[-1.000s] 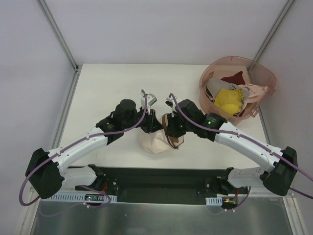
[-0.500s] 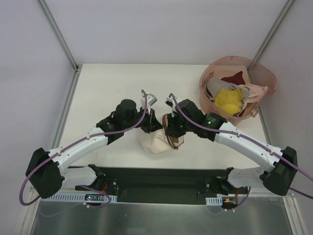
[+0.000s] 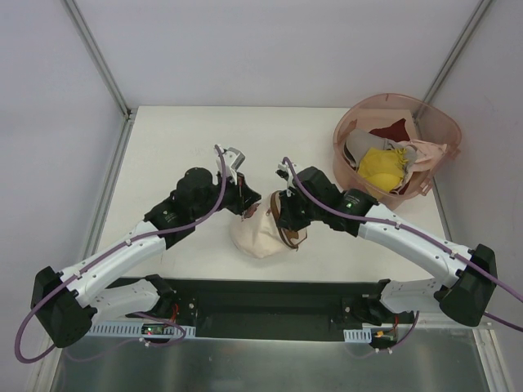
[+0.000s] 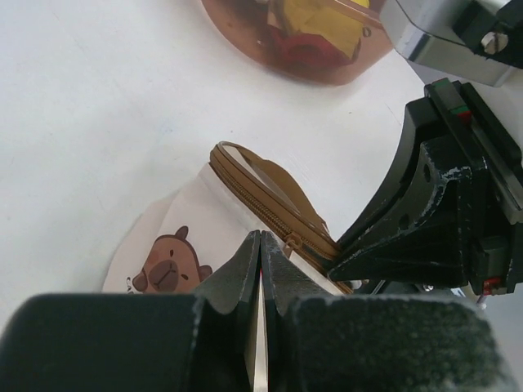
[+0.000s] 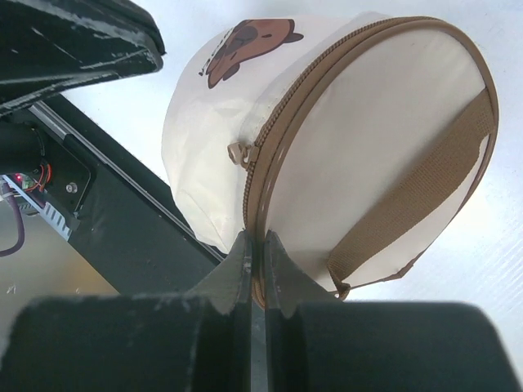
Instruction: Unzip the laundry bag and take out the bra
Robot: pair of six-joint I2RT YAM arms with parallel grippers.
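Observation:
The cream laundry bag [image 3: 257,237] with brown zipper trim lies on its side between my two grippers, its zipper closed. My left gripper [image 3: 252,211] is shut at the bag's top-left. In the left wrist view its gripper [image 4: 261,238] has the jaws pressed together, and the zipper pull [image 4: 290,242] sits just right of the tips, not between them. My right gripper [image 5: 254,238] is shut on the bag's brown zipper rim, with the pull [image 5: 237,153] higher along the seam. The bra is hidden.
A pink translucent basket [image 3: 341,135] stands at the back right with a yellow garment [image 3: 380,167] and dark red cloth inside. The black mounting rail [image 3: 261,302] runs along the near table edge, close under the bag.
My left gripper has closed its jaws, and the left arm has shifted a little to the left. The right arm and the bag have stayed put.

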